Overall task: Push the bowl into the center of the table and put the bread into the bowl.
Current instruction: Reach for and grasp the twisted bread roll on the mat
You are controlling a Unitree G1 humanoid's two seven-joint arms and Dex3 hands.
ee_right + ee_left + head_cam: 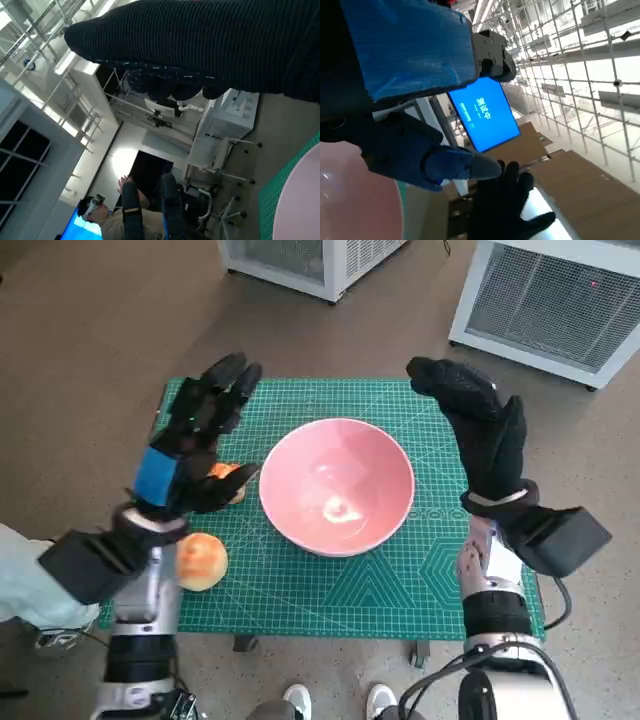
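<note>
While a pink bowl [337, 485] sits near the middle of the green mat [300, 590], both hands hover spread and empty: left hand [195, 440] above one bread roll [228, 480], right hand [480, 430] beside the bowl; another roll [202, 561] lies nearer. Bread looks light and squashy, so cup its sides gently

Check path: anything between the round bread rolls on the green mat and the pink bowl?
Partly. The left hand hangs over the farther bread roll, its thumb lying between that roll and the pink bowl. The nearer bread roll has only bare green cutting mat between it and the bowl.
</note>
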